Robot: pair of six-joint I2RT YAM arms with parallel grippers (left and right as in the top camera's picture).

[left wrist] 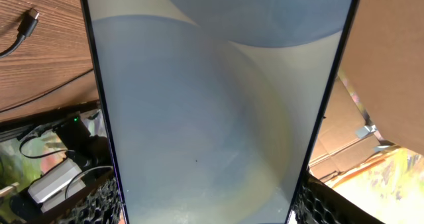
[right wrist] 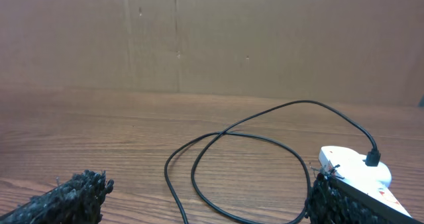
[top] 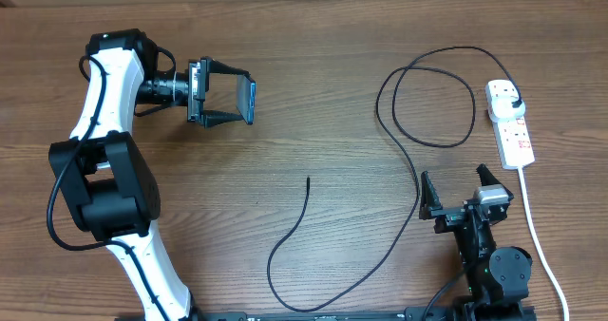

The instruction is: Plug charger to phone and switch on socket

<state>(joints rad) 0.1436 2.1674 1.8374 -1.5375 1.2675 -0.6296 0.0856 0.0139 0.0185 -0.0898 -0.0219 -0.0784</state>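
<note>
My left gripper (top: 237, 97) is shut on the phone (top: 253, 101) and holds it by its long edges above the table at the left. In the left wrist view the phone's lit light-blue screen (left wrist: 218, 105) fills the frame between the fingers (left wrist: 212, 214). The black charger cable (top: 410, 160) loops across the table; its free connector end (top: 308, 179) lies at the centre and also shows in the left wrist view (left wrist: 30, 22). Its black plug (top: 513, 97) sits in the white socket (top: 516, 136) at the right. My right gripper (top: 459, 190) is open and empty, just in front of the cable loop (right wrist: 199, 144) and left of the socket (right wrist: 351, 168).
The socket's white cord (top: 534, 226) runs down the right side past my right arm to the table's front edge. A brown cardboard wall (right wrist: 212, 38) stands behind the table. Wires and a small box (left wrist: 56, 177) lie beyond the table edge, below the phone in the left wrist view.
</note>
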